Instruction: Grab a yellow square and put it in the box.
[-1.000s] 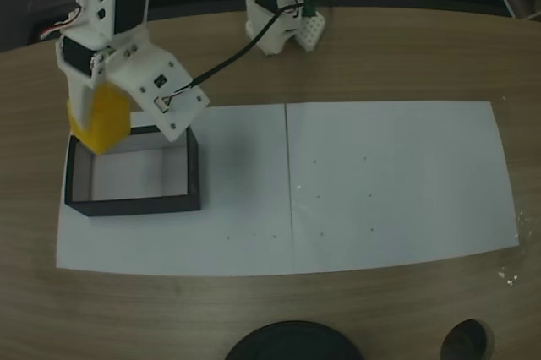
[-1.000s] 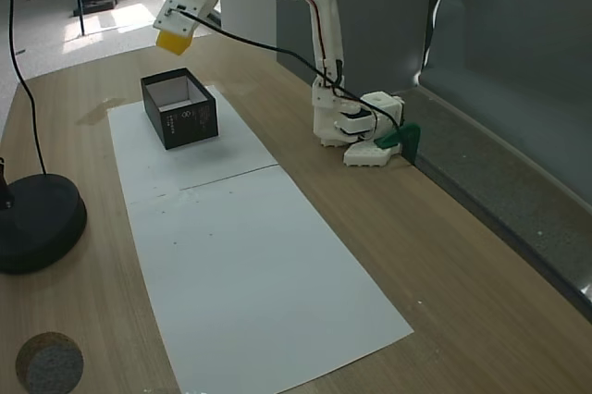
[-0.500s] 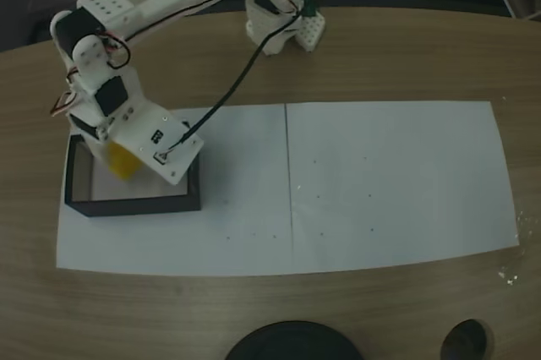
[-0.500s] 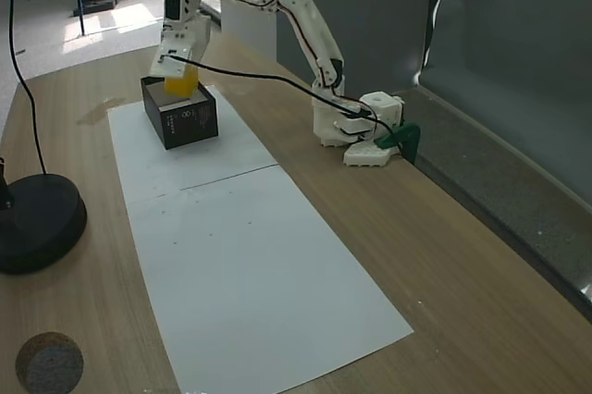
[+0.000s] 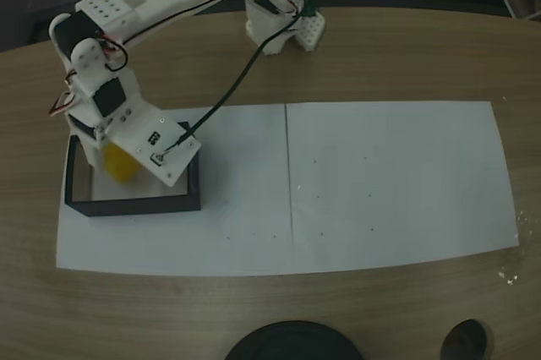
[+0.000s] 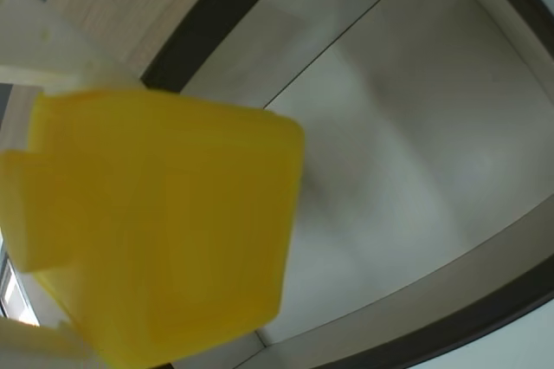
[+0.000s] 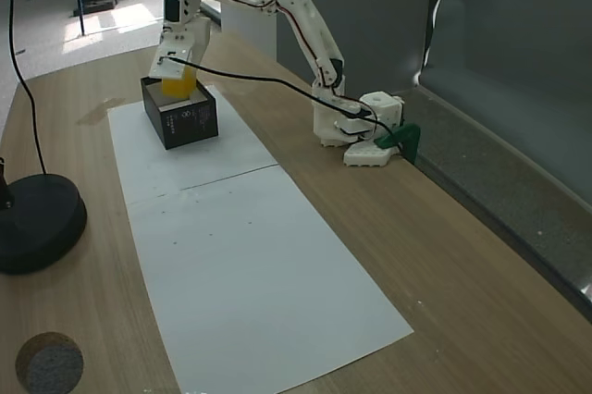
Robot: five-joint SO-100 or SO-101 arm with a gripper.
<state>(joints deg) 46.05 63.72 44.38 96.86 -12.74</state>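
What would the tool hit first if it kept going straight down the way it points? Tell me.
Most likely the pale floor of the box. The tool points down into it, shut on the yellow square, so the square would touch first. How much gap remains is unclear.

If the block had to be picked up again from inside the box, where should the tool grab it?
Come straight down from above onto two opposite flat sides of the yellow block. The box walls ring it closely, so a sideways approach looks blocked. The tool is over it now.
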